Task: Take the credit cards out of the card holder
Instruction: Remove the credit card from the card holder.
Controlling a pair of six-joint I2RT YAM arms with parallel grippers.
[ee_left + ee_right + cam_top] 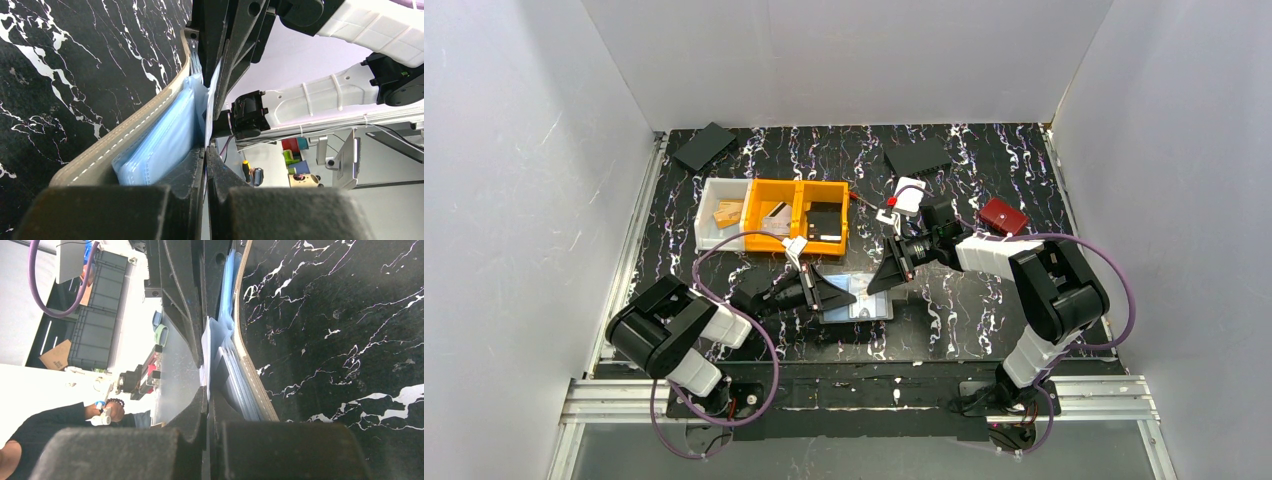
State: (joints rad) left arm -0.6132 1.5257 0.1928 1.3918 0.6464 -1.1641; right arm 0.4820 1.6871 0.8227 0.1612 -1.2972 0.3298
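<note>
The card holder [869, 310] is held open above the black marbled table, between the two arms. In the left wrist view its taupe stitched rim [125, 132] and pale blue inner pockets [165, 142] run alongside my fingers. A thin pale pocket leaf [213, 97] stands on edge beside the pockets. My left gripper [206, 150] is shut on its near end. My right gripper [206, 391] is shut on the opposite end of that pocket leaf [211, 342], with the holder's rim [250, 367] just to its right. Seen from above, my left gripper [848, 297] and right gripper [874, 287] meet over the holder.
An orange two-part bin [796, 190] and a white bin [714, 228] stand behind the holder. A small white case [910, 196] and a red wallet [1003, 216] lie at the back right. Two flat black items [705, 146] [917, 157] rest near the far edge.
</note>
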